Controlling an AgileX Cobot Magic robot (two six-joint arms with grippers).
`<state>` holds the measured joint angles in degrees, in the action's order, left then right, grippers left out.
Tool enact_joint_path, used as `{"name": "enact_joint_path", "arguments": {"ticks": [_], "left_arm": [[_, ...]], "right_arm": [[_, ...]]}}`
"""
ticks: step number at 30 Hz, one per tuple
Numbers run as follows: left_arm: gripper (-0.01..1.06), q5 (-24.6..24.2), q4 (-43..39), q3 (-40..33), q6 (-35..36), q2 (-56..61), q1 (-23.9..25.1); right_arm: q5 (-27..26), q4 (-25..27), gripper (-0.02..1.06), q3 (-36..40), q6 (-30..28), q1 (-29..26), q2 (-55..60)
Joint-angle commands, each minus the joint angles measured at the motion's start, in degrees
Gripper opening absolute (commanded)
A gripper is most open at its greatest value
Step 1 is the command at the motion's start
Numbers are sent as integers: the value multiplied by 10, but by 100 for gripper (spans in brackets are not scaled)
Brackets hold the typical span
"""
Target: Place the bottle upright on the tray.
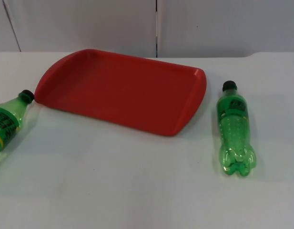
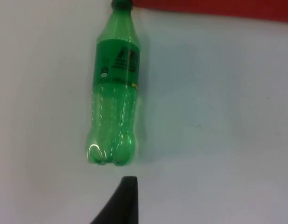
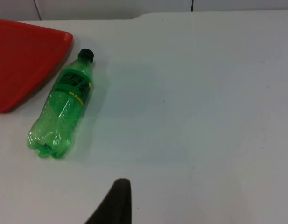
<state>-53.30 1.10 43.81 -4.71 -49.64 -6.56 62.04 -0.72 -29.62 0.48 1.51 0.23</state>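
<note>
A red tray (image 1: 185,112) lies in the middle of the table, toward the back. Two green plastic bottles with black caps lie on their sides on the white table. One bottle (image 1: 235,129) rests right of the tray, cap toward the wall. The other bottle (image 1: 8,121) lies at the table's left side, its cap close to the tray's left corner. My left gripper (image 2: 125,200) hangs above the table just in front of the base of the left bottle (image 2: 113,98). My right gripper (image 3: 115,203) hangs over bare table, a good way from the right bottle (image 3: 64,109) and holding nothing.
The grey partition wall (image 1: 156,24) closes off the back of the table. The tray's red rim (image 2: 218,9) lies just beyond the left bottle's cap, and its corner (image 3: 27,60) sits beside the right bottle. White table stretches along the front.
</note>
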Motion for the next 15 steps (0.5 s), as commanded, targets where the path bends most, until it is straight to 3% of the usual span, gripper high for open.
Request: {"name": "enact_joint_path", "arguments": {"ticks": [1,15], "left_arm": [[105,7,-3,27,-13,-39,-3],[105,15,-11,165,-71,-260,-2]], "right_arm": [[-2,-2,105,1,0,-2,-2],[-2,-2,105,1,0,-2,-2]]}}
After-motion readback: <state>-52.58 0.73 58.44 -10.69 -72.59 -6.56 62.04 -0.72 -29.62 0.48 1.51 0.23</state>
